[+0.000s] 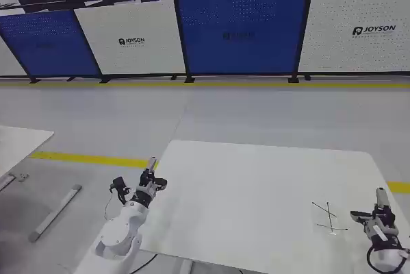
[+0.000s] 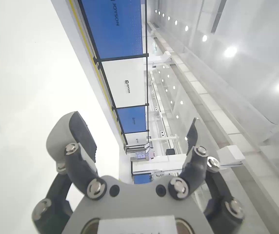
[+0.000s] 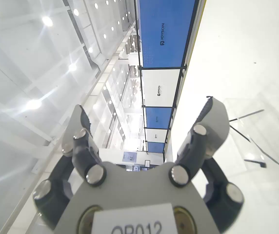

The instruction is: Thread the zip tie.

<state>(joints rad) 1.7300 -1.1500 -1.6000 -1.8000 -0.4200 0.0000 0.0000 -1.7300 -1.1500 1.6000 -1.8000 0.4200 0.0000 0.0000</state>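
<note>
Thin black zip ties [image 1: 330, 218] lie crossed on the white table [image 1: 259, 198], near its right end; in the right wrist view the zip ties [image 3: 246, 127] lie on the table off to one side of the fingers. My right gripper [image 1: 372, 218] stands open at the table's right edge, a short way right of the ties, with nothing between its fingers [image 3: 210, 113]. At the table's left edge my left gripper [image 1: 152, 179] is open and empty, far from the ties. In its own view the left gripper [image 2: 139, 132] points toward the room, beside the table.
A second white table [image 1: 13, 147] stands at the far left, with a grey bar [image 1: 54, 212] on the floor between. Blue and white partition panels [image 1: 239, 38] line the back beyond a yellow floor line [image 1: 88, 159].
</note>
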